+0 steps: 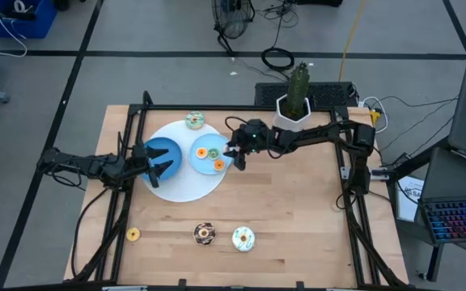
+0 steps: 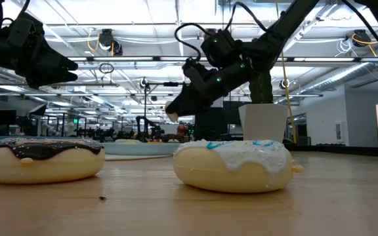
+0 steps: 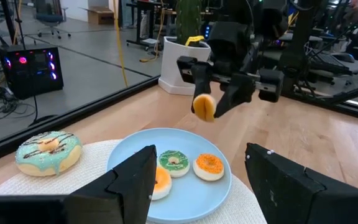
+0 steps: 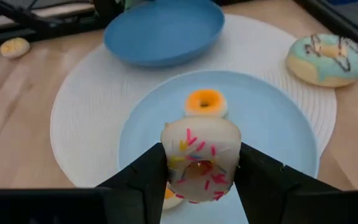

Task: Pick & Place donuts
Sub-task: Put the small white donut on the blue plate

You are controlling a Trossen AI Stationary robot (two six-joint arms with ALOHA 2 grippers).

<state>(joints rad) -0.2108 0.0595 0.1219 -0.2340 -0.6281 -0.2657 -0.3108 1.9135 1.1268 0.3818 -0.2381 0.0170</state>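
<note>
My right gripper [image 1: 235,157] is shut on a white-iced donut with coloured sprinkles [image 4: 201,158], above the light blue plate [image 1: 194,162]. The plate holds a green-iced donut [image 3: 174,162] and two orange ones [image 3: 209,166] [image 3: 161,182]. My left gripper [image 1: 162,163] is open and empty over the dark blue bowl [image 1: 158,149]. A teal-iced donut [image 1: 195,121] lies on the white mat [image 1: 184,186]. A small yellow donut [image 1: 133,234], a chocolate one [image 1: 205,234] and a white-and-blue one [image 1: 243,238] lie near the table's front edge. My right gripper pinches the sprinkled donut between its two fingers, on opposite sides of its rim [image 4: 168,163]. The fingers slant down from the table's right side. The donut stands on edge, its iced face toward the wrist camera, lifted clear above the plate, as the left wrist view [image 3: 204,107] shows.
A white pot with a cactus [image 1: 296,109] stands at the table's far edge behind my right arm. The white round mat lies under both plate and bowl. Bare wood stretches over the table's right half [image 1: 298,210].
</note>
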